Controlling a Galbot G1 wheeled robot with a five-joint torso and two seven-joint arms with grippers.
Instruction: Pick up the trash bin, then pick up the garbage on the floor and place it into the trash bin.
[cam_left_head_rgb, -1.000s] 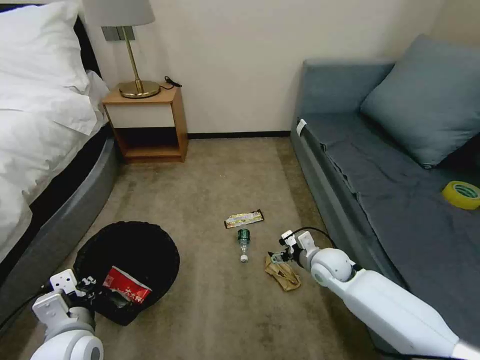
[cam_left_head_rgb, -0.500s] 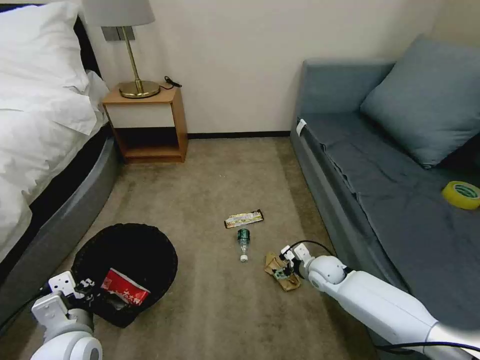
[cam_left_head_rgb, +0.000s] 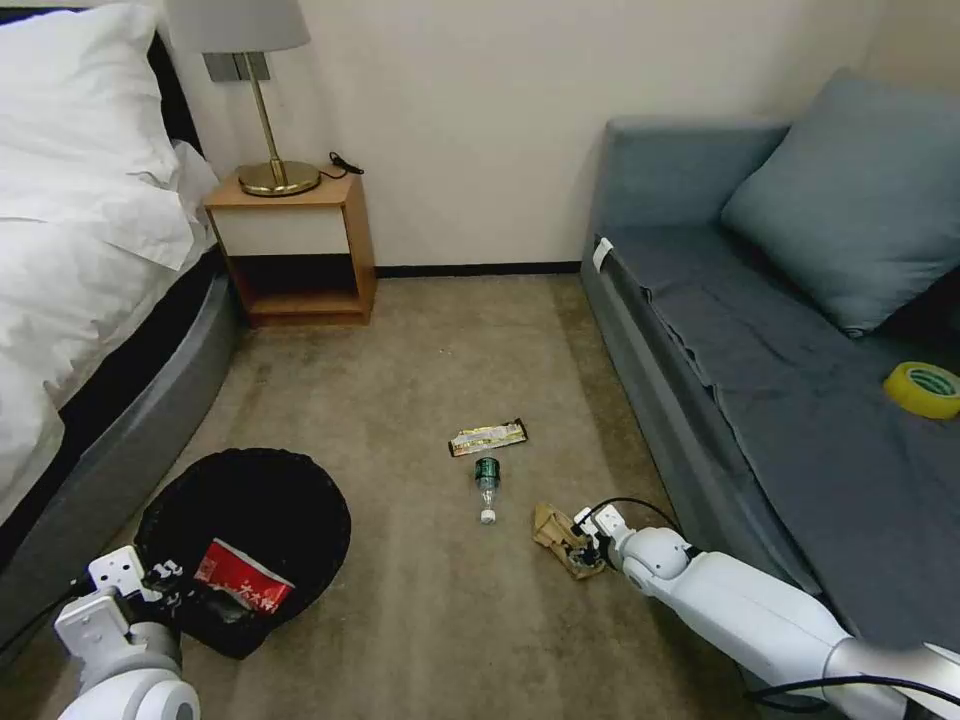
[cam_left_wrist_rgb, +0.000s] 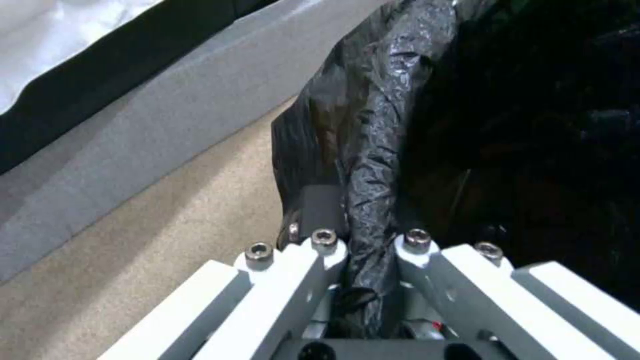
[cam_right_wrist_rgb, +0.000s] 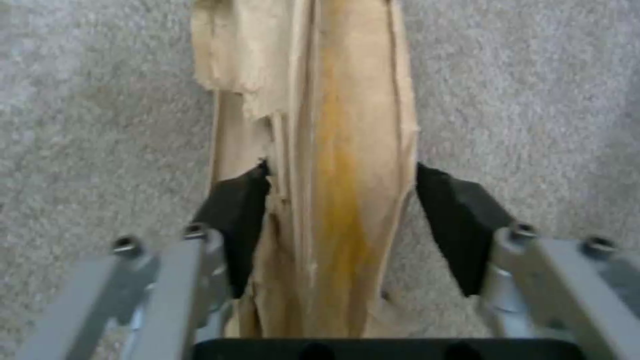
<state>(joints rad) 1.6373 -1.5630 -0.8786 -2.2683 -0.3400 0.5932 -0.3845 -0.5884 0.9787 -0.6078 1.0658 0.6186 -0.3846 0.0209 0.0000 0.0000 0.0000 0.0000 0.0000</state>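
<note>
The trash bin, round with a black bag liner, is held at the lower left. My left gripper is shut on its near rim. A red-and-white carton lies inside it. My right gripper is down on the carpet, open, astride the crumpled brown paper bag. Its black pads rest against the bag's two sides. A small green-labelled bottle and a gold-and-black wrapper lie on the floor just beyond.
A bed runs along the left and a grey sofa along the right, with a yellow tape roll on its seat. A wooden nightstand with a lamp stands at the back wall. Open carpet lies between.
My right gripper has dropped and drawn nearer, coming down over the paper bag. The bin and my left gripper have shifted slightly lower and left.
</note>
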